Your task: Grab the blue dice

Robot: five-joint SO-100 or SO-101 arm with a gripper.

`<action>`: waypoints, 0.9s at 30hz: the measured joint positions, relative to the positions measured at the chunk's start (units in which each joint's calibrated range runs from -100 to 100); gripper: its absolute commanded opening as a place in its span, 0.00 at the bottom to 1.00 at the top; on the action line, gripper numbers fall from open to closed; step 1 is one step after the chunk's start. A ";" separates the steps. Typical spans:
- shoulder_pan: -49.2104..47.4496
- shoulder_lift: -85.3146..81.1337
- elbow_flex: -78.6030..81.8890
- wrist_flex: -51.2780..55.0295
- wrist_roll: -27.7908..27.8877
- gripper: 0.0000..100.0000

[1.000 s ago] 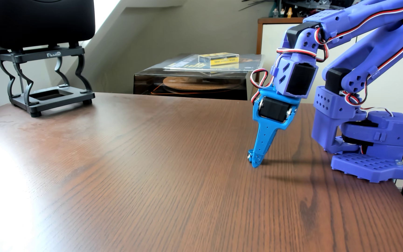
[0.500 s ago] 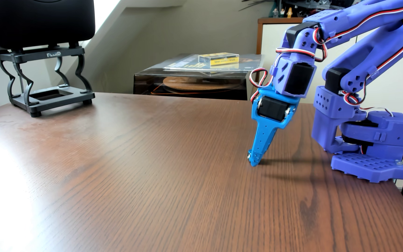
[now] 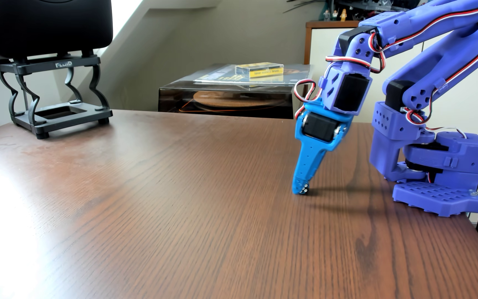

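Wood-grain worktop (image 3: 174,215) bare in foreground. Pincer (image 3: 301,192) tip down at the surface, clenched on the blue dice (image 3: 305,189); dice sits at the tip's right side, white pips showing. Speaker stand (image 3: 56,97) far left.

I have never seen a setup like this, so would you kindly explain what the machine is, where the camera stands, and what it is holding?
This is a small purple robot arm bolted at the right edge of a wooden table. The single camera stands low on the table, looking across it. The arm's bright blue end effector points down with its tip at the tabletop, closed on the blue dice, a tiny dark cube with white pips. At the back left stands a black speaker stand; behind the table is a turntable under a clear cover.
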 measured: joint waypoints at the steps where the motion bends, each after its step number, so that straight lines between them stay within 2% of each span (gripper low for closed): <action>1: 0.00 0.00 0.00 -0.70 -0.10 0.21; 27: 0.00 0.00 1.44 -2.26 -1.36 0.21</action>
